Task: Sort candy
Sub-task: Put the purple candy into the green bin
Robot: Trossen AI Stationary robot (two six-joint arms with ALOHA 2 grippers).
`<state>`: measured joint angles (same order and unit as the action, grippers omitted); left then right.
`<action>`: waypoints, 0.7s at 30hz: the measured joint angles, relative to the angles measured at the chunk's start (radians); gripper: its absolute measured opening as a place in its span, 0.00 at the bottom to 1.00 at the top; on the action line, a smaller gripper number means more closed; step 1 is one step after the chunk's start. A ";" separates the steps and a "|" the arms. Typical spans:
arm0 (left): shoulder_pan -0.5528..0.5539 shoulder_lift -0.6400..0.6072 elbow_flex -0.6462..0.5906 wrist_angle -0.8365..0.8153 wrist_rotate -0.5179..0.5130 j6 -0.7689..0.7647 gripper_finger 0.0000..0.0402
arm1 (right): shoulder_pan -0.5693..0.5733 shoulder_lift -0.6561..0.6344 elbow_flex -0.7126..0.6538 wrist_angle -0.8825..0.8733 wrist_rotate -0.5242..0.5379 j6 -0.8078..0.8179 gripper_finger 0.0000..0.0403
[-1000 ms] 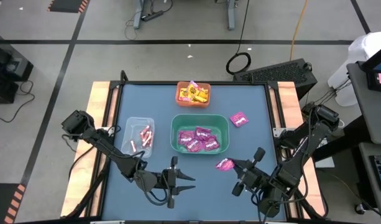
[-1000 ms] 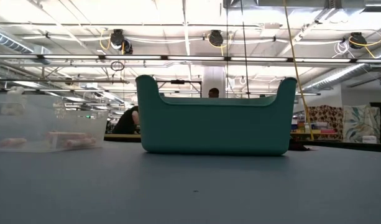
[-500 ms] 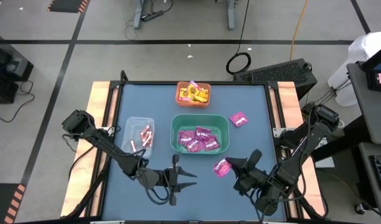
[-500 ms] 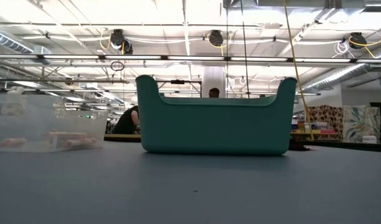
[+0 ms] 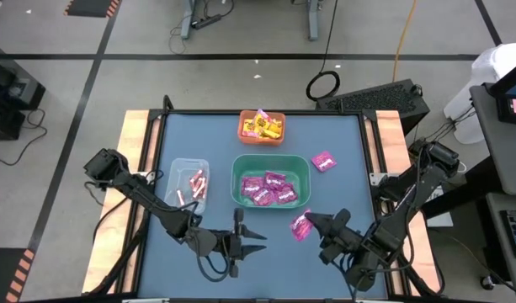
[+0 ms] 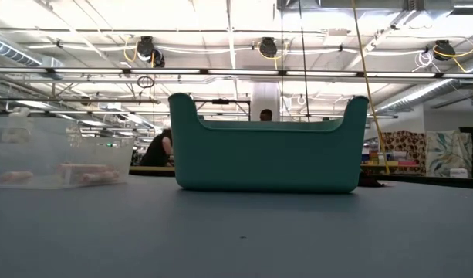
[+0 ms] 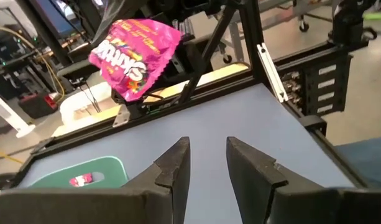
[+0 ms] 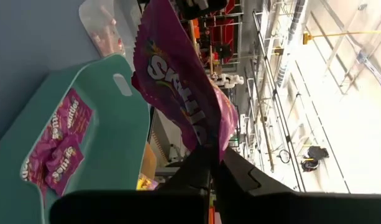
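A pink candy packet (image 5: 301, 225) hangs pinched tight in the right gripper (image 5: 311, 222), beside the green bin (image 5: 271, 183); the left gripper (image 5: 258, 241) is partly open, holding nothing

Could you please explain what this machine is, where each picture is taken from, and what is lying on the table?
This is a robot with two dark arms at a table, each ending in a two-finger tool. One picture looks straight down, one looks level across the tabletop, and two come from cameras on the arms' wrists. On the table stand a green bin of pink packets, an orange bin of yellow candy and a clear bin of thin sticks. One pink packet lies loose. The right tool is shut on another pink packet, the held packet, raised beside the green bin. The left tool waits near the table's front edge, holding nothing.
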<state>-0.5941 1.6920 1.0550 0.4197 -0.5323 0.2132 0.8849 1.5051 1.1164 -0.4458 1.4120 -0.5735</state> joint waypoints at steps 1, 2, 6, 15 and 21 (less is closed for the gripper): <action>0.000 0.000 0.000 -0.003 0.000 0.011 0.28 | -0.002 0.000 0.000 0.000 0.000 0.001 0.01; 0.000 0.000 0.000 -0.008 0.000 0.020 0.28 | -0.003 0.000 0.000 0.000 0.000 0.001 0.01; 0.000 0.000 0.000 -0.012 0.000 0.039 0.28 | -0.012 0.000 0.000 0.000 -0.001 0.006 0.01; 0.011 0.000 0.000 -0.017 0.000 0.037 0.28 | -0.037 0.000 0.000 0.000 -0.003 0.169 0.01; 0.011 0.000 0.000 -0.018 0.000 0.030 0.28 | -0.047 0.000 0.000 0.000 -0.004 0.445 0.01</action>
<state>-0.5831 1.6920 1.0550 0.4019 -0.5320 0.2436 0.8375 1.5051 1.1168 -0.4458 1.4082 -0.1283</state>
